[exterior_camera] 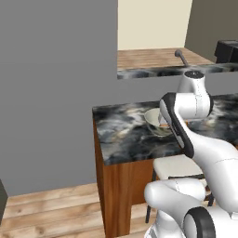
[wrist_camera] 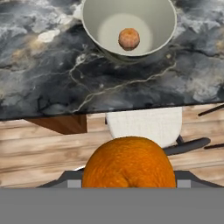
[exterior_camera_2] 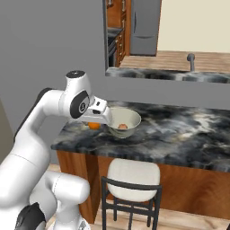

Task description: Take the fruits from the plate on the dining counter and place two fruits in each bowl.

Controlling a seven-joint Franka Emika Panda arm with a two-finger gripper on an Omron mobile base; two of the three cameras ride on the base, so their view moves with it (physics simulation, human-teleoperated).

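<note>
Gripping an orange fruit [wrist_camera: 128, 162] between closed jaws, the gripper [exterior_camera_2: 95, 122] hangs over the near edge of the dining counter [exterior_camera_2: 179, 130], just beside a beige bowl [exterior_camera_2: 124, 118]. In the hand view the held fruit sits large at the bottom, above a white stool seat [wrist_camera: 146, 124] and wooden floor [wrist_camera: 39, 148]. A second, smaller orange fruit [wrist_camera: 129, 39] lies inside the bowl [wrist_camera: 131, 17] on the marbled top. From the left base view the arm partly hides the bowl [exterior_camera: 153, 118].
</note>
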